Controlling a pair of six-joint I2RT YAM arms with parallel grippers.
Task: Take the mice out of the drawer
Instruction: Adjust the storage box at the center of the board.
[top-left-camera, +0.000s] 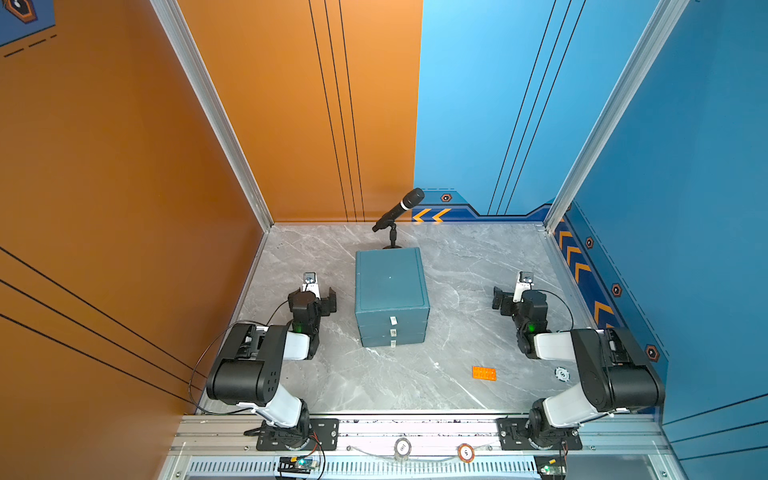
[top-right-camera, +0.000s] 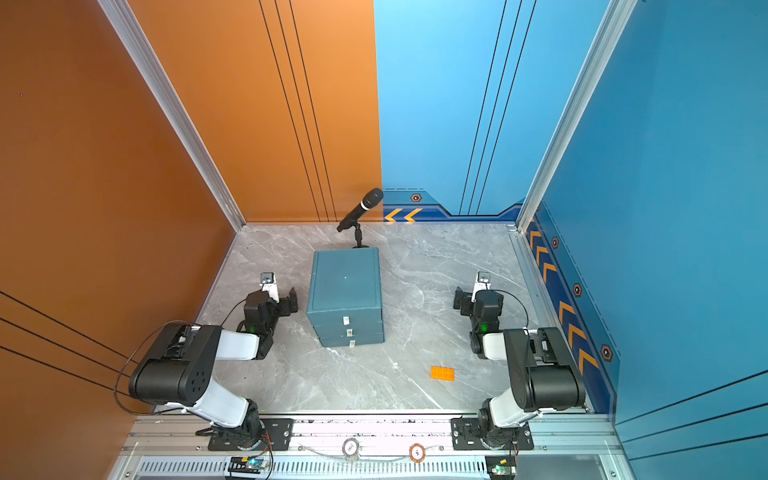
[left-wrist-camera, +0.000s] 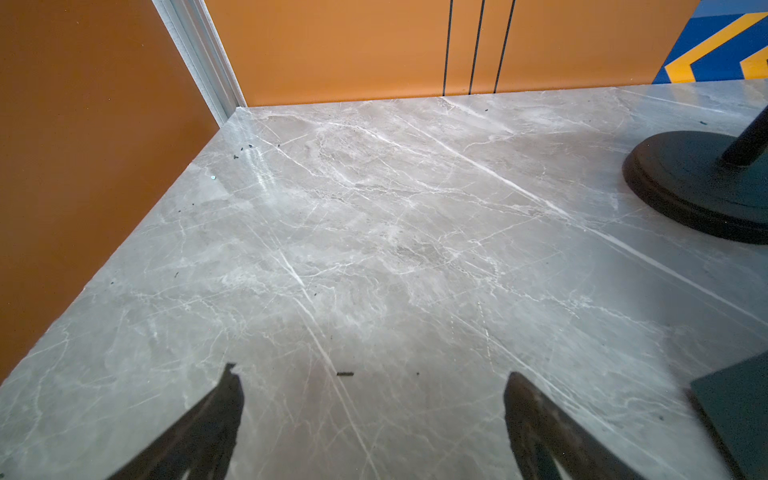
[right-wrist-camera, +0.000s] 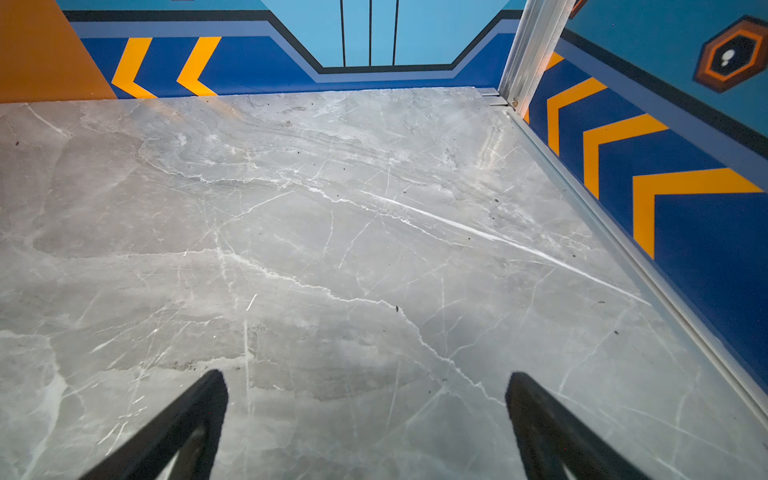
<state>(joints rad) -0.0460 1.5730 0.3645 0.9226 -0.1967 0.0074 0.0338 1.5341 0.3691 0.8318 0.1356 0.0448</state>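
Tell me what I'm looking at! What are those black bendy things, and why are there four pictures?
Those are the robot's left arm and right arm. Two pictures look down from a camera above; the other two come from cameras on the arms' wrists. Each arm ends in a pincher: the left gripper and right gripper are both open and hold nothing. On the grey table stand a blue box of drawers, all shut, a microphone behind it and a little orange plate. No mice show; they may be inside.

microphone (top-left-camera: 398, 209) tilted on stand (top-left-camera: 392, 237), back centre | orange plate (top-left-camera: 484, 372) flat on marble tabletop (top-left-camera: 457, 257)
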